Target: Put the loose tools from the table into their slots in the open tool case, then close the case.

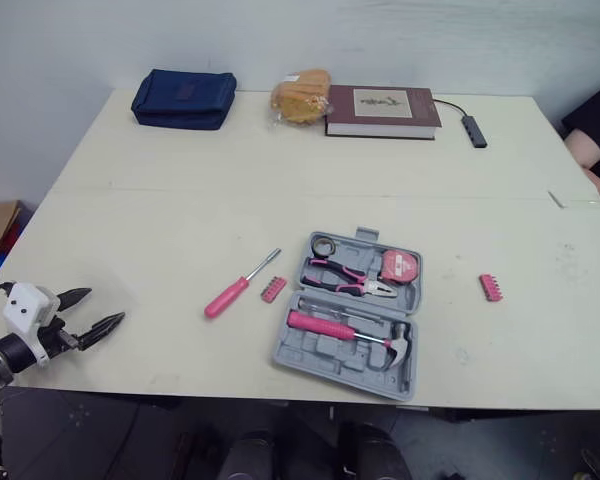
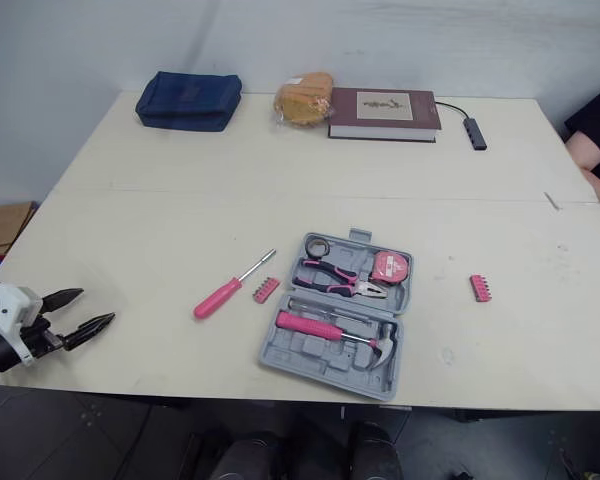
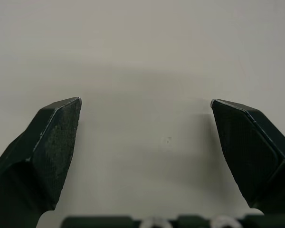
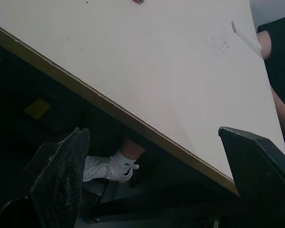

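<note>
Left gripper [image 1: 106, 305] is spread wide and empty at the near edge of the table [image 1: 180, 220]. Right gripper [image 4: 154, 130] is likewise wide and empty, off the table. Screwdriver [image 1: 240, 285], adjacent bit strip [image 1: 273, 290] and right-hand bit strip [image 1: 491, 288] lie loose. Tool case [image 1: 320, 350] is open. The task looks barely begun.

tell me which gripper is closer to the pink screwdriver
Left. The left gripper hovers open over the near left edge of the table, left of the pink screwdriver. The right gripper is open, off the table beyond its edge, apparently on the right side.
</note>
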Motion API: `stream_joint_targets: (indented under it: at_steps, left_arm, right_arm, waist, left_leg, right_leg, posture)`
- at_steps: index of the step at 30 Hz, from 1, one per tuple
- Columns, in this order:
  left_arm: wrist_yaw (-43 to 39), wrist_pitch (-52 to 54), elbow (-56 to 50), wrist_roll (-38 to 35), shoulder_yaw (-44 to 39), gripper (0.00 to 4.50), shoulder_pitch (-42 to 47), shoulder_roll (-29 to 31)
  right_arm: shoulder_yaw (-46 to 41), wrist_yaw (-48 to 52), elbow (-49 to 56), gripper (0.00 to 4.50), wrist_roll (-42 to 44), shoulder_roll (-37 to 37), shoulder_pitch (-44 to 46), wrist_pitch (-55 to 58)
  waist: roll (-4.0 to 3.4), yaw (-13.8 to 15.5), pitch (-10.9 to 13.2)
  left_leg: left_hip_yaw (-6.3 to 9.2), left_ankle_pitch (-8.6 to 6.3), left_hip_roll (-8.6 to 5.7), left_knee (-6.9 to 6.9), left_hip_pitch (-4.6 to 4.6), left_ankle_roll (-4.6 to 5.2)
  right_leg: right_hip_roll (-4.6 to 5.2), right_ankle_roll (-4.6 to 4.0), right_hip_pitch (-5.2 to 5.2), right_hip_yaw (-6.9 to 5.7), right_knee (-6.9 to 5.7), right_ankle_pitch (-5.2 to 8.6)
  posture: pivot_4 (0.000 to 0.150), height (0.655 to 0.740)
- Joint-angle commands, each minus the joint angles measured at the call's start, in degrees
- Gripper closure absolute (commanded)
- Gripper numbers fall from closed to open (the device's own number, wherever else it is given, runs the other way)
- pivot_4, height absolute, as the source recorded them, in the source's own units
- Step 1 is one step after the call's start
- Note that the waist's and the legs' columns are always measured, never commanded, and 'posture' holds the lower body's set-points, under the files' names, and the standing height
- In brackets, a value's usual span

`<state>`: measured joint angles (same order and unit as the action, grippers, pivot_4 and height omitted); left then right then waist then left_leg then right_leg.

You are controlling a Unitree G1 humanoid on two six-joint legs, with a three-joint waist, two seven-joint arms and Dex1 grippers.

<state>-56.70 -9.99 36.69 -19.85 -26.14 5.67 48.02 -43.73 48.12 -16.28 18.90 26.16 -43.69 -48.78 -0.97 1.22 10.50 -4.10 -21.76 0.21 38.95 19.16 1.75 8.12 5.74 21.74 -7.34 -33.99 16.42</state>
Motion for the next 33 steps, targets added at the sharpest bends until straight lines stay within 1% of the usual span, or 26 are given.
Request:
stream_joint_targets:
  at_steps: [1,5,8,10,13,16,19,25,28,29,31,32,33]
  left_arm:
    - [1.53,-1.95,-2.65,-0.62,-2.27,0.1,-1.59,0.49]
    - [1.93,-0.54,-7.04,-1.56,-1.26,0.1,-1.16,-1.01]
    - [1.62,1.03,-14.17,-2.2,0.72,0.1,-2.23,-3.14]
    - [1.35,2.31,-19.62,-2.56,2.06,0.1,-3.09,-4.18]
    - [0.93,6.33,-30.57,-4.7,5.01,0.1,-4.72,-5.95]
    - [4.46,11.9,-44.06,-6.64,9.97,0.1,-4.85,-9.25]
    - [7.98,17.49,-51.95,-6.34,13.63,0.1,-5.29,-11.12]
    - [16.27,28.95,-59.07,-4.35,18.34,0.1,-4.65,-12.76]
    - [22.33,34.44,-60.59,-2.09,21.25,0.1,-4.35,-15.22]
    - [22.76,35.79,-60.55,-1.88,22.44,0.49,-4.26,-15.68]
    - [22.4,35.59,-60.22,-0.72,24.38,0.84,-4.26,-15.99]
    - [22.51,35.46,-60.03,-0.07,25.19,1.34,-4.29,-16.15]
    - [22.77,35.51,-59.9,0.44,25.81,1.68,-4.3,-16.35]
  right_arm:
    - [-0.55,-1.86,-1.6,0.0,1.1,1.33,1.04,-0.98]
    - [1.55,-1.1,0.94,0.0,4.16,1.78,1.73,0.71]
    - [5.68,0.18,11.01,0.0,9.98,2.12,2.46,6.61]
    - [8.26,0.83,17.19,0.0,11.35,2.96,2.62,9.86]
    - [12.16,1.18,25.64,0.0,11.87,4.89,3.76,14.55]
    - [16.58,0.97,33.26,0.0,10.41,7.67,6.97,19.51]
    - [18.4,0.67,36.78,0.0,9.47,8.7,8.64,22.81]
    - [19.48,1.03,39.75,0.0,8.69,9.5,11.07,26.81]
    - [20.3,1.19,42.03,0.0,9.11,10.33,13.08,29.57]
    - [20.48,1.0,42.72,0.0,9.22,10.55,13.64,30.51]
    - [20.57,0.73,43.62,0.0,9.31,10.61,14.22,31.9]
    - [20.55,0.76,43.94,0.0,9.25,10.57,14.38,32.4]
    - [20.5,0.87,44.17,0.0,9.21,10.51,14.44,32.81]
  waist:
    - [-0.04,-0.05,0.02]
    - [-0.13,-0.01,0.07]
    - [-0.19,-0.05,0.1]
    - [-0.19,-0.1,0.1]
    - [-0.18,-0.4,0.11]
    - [-0.19,-0.29,0.12]
    - [-0.18,0.19,0.13]
    - [-0.11,0.29,0.18]
    - [-0.03,0.13,0.22]
    - [0.0,0.15,0.24]
    - [0.03,0.26,0.26]
    - [0.03,0.26,0.26]
    - [0.03,0.27,0.26]
  left_leg:
    - [0.0,-0.01,0.01,-0.01,-0.02,0.01]
    - [-0.01,0.09,0.03,-0.04,0.04,-0.16]
    - [-0.05,0.09,0.02,-0.04,0.05,-0.17]
    - [-0.09,0.09,0.01,-0.02,0.04,-0.16]
    - [-0.14,0.09,0.03,-0.03,0.05,-0.17]
    - [-0.15,0.09,0.02,-0.03,0.07,-0.17]
    - [-0.16,0.09,0.0,0.02,0.09,-0.16]
    - [-0.17,0.26,0.04,0.04,0.11,0.15]
    - [-0.2,0.27,0.04,0.07,0.06,0.18]
    - [-0.21,0.29,0.05,0.08,0.04,0.18]
    - [-0.2,0.3,0.09,0.09,0.05,0.15]
    - [-0.2,0.3,0.11,0.09,0.05,0.14]
    - [-0.2,0.3,0.11,0.09,0.06,0.13]
  right_leg:
    - [-0.01,-0.01,0.0,0.01,-0.03,0.0]
    - [-0.01,-0.07,0.15,0.02,-0.11,0.04]
    - [0.0,-0.06,0.16,0.06,-0.11,0.03]
    - [0.0,-0.04,0.15,0.1,-0.12,0.02]
    - [-0.03,-0.04,0.19,0.15,-0.13,0.02]
    - [-0.03,-0.03,0.2,0.15,-0.11,0.02]
    - [-0.05,0.0,0.18,0.15,-0.1,0.0]
    - [-0.27,0.01,0.14,0.12,-0.06,0.0]
    - [-0.27,0.06,0.09,0.21,-0.05,-0.03]
    - [-0.29,0.08,0.08,0.24,-0.06,-0.05]
    - [-0.33,0.08,0.09,0.23,-0.08,-0.04]
    - [-0.35,0.07,0.1,0.23,-0.08,-0.04]
    - [-0.36,0.07,0.12,0.24,-0.07,-0.04]
  posture:
    - [0.15,0.74]
    - [0.15,0.74]
    - [0.15,0.74]
    - [0.15,0.74]
    - [0.15,0.74]
    - [0.15,0.74]
    - [0.15,0.74]
    - [0.15,0.74]
    - [0.15,0.74]
    - [0.15,0.74]
    - [0.15,0.74]
    - [0.15,0.74]
    - [0.15,0.74]
